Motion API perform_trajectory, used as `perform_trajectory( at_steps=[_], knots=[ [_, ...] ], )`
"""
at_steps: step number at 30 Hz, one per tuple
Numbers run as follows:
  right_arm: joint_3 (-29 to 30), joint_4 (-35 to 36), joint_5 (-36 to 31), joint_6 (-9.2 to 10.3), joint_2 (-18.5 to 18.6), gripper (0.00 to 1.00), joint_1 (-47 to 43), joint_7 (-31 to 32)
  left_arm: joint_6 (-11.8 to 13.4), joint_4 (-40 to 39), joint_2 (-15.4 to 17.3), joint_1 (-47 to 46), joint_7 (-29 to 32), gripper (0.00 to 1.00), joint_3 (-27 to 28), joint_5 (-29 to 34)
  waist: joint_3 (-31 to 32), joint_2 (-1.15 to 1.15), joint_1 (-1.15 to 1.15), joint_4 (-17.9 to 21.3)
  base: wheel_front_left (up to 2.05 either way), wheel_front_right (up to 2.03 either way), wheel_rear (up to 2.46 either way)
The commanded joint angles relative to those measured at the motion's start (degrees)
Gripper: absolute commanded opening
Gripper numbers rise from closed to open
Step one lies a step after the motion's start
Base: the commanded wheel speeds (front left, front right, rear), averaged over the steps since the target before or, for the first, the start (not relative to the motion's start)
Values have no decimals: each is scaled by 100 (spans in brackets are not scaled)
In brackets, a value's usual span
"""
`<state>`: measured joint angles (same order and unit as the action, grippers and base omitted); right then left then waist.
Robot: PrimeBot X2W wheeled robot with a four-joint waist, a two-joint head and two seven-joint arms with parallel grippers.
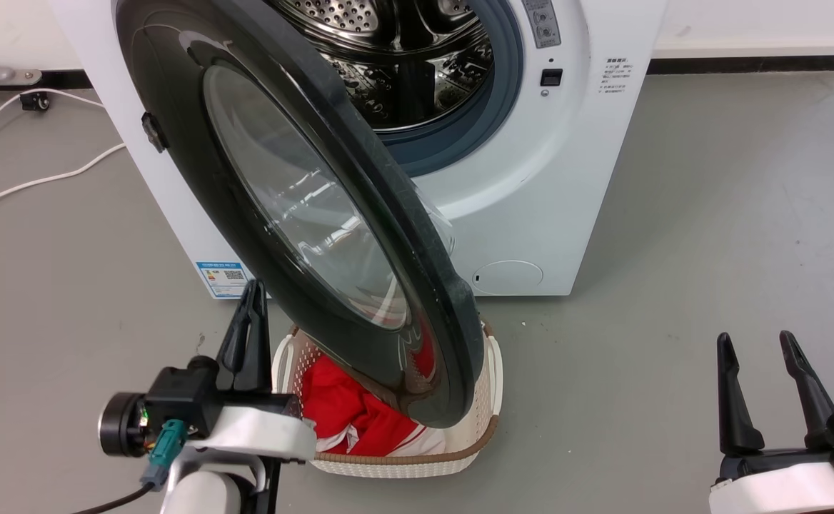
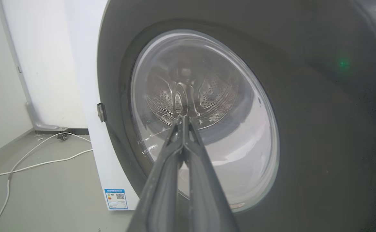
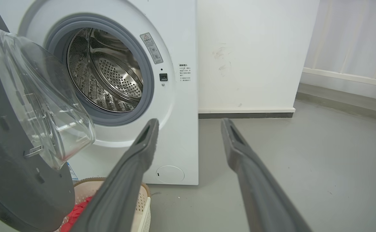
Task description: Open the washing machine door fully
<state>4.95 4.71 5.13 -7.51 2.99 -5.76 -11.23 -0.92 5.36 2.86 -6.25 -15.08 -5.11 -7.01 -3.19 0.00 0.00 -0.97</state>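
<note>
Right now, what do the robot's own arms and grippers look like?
Both the left gripper and the right gripper have two long, tapered dark fingers on black bases with white wrist covers. The left wrist also carries a round black module and a teal connector with a black cable.

The door (image 1: 303, 214) is glossy black plastic around clear, smooth glass. The machine (image 1: 553, 200) is smooth white, with a shiny perforated steel drum (image 1: 388, 64) and a matt rubber gasket (image 1: 460, 139). Before the machine, a perforated plastic basket (image 1: 388, 467) holds red cloth (image 1: 353, 417).
</note>
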Motion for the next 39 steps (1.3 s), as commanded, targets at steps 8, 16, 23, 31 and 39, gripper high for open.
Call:
perform_trajectory(
  at_steps=[8,16,23,31,39],
  knots=[
    [34,20,69,4,-21,100,17,-24,92,-1488,3,-269,-13,0,-73,89,30,0,0,-32,0,0,0],
    [39,36,81,4,-21,100,3,2,30,-2750,3,-600,-12,0,-326,247,12,0,0,-52,0,0,0],
    [81,73,34,4,-21,100,-6,31,-156,-3108,4,-859,-12,0,-909,212,-19,0,0,-63,0,0,0],
    [97,98,61,4,-21,100,16,67,-372,-2785,4,-1047,125,0,-2196,-184,-58,0,0,-30,0,0,0],
    [130,117,97,4,-21,100,75,81,-504,-2164,33,-640,628,0,-3302,-499,-196,0,0,-15,0,0,0]
  ],
)
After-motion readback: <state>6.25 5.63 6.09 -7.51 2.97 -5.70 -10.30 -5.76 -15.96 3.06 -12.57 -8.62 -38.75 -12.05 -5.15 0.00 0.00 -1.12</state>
